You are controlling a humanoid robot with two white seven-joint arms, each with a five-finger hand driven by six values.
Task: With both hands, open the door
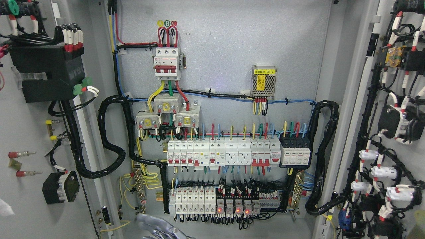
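The grey cabinet stands with both doors swung wide. The left door (30, 132) shows its inner face at the picture's left, carrying a black module and wiring. The right door (398, 109) shows its inner face at the right, with black and white parts and cable bundles. Between them the back panel (232, 49) holds rows of breakers. My left hand (159, 228) shows only as a blurred silver shape at the bottom edge, left of the middle, below the lowest breaker row. It touches neither door. My right hand does not show.
A red-and-white main breaker (167, 63) sits high on the panel, a small power supply (264, 82) to its right. Thick black conduit loops (109, 139) hang at both sides of the panel. A pale blurred patch (5, 207) lies at the lower left edge.
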